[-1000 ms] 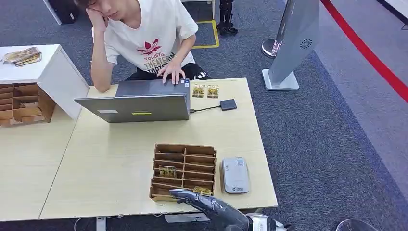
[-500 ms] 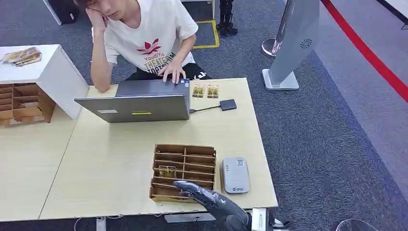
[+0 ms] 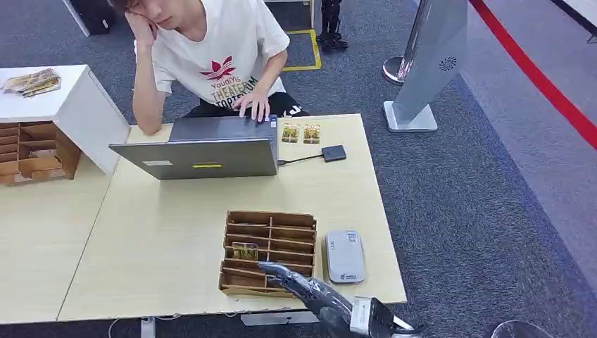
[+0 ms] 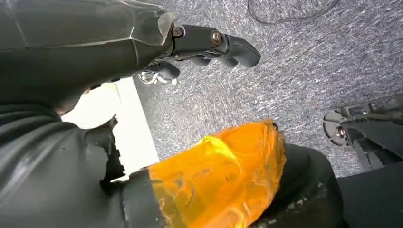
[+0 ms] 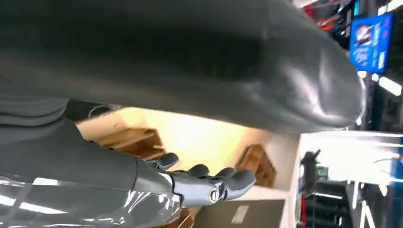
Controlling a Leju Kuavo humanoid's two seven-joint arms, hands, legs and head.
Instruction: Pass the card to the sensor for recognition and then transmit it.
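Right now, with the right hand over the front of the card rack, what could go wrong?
The right hand covers the rack's front slots, so the fingers may miss any card there or nudge the rack. The reader lies close beside the rack; a sideways sweep could shove it toward the table edge.

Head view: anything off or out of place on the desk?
Nothing spilled or damaged. The card rack sits square beside the card reader, with one card standing in a slot. Two more cards lie flat by the laptop, outside any rack. The right hand reaches over the rack's near edge.
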